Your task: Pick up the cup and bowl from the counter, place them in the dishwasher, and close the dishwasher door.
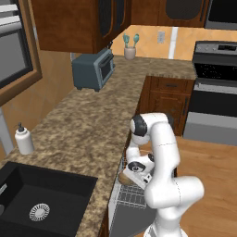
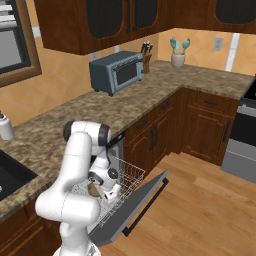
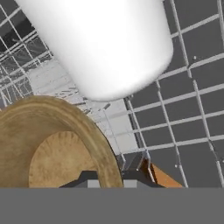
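My gripper (image 3: 111, 175) is shut on the rim of the tan wooden bowl (image 3: 57, 144), held low over the white wire rack (image 3: 183, 109) of the dishwasher. Just beyond the bowl a white cylinder, the cup (image 3: 105, 48), lies on the rack. From the left base view the bowl (image 1: 125, 177) hangs at the gripper (image 1: 134, 173) above the rack (image 1: 132, 194), under the edge of the granite counter (image 1: 88, 125). In the right base view the gripper (image 2: 100, 189) and bowl (image 2: 94, 190) sit over the rack (image 2: 127, 177). The dishwasher door (image 2: 145, 200) is folded down and open.
A grey toaster oven (image 1: 94, 69) stands at the back of the counter, a soap bottle (image 1: 23, 139) beside the black sink (image 1: 41, 199). The stove (image 1: 215, 92) is at the far right. A utensil holder (image 1: 130, 48) sits in the corner. Wooden floor lies beyond the open door.
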Tool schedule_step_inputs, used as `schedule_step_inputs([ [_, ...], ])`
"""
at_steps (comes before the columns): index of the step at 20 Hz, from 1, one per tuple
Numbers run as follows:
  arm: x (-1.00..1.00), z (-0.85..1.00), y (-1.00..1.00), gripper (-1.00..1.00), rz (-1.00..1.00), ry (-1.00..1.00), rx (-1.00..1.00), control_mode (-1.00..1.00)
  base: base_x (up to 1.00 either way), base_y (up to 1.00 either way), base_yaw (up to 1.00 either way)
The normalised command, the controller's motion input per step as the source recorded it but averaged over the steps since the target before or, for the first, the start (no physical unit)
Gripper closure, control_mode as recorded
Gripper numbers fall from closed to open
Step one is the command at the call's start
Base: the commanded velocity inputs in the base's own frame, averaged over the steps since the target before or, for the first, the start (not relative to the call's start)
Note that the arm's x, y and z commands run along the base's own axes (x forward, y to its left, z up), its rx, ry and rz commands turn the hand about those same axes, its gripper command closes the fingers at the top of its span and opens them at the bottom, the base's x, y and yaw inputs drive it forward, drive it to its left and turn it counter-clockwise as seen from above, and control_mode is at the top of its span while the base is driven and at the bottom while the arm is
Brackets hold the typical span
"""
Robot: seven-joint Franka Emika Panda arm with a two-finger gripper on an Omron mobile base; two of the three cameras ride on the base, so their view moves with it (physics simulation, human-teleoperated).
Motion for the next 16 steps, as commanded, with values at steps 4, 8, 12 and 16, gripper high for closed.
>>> schedule_step_inputs([
  [4, 0.54, -0.70, 0.08, 1.00, 0.00, 0.03, 0.03, -1.00, 0.00, 0.00, 0.00],
  [8, 0.53, -0.64, 0.00, 1.00, 0.00, 0.02, 0.05, -1.00, 0.00, 0.00, 0.00],
  [12, 0.52, -0.64, 0.00, 1.00, 0.00, 0.05, 0.06, -1.00, 0.00, 0.00, 0.00],
  [16, 0.04, -0.30, 0.00, 1.00, 0.00, 0.01, 0.08, -1.00, 0.00, 0.00, 0.00],
])
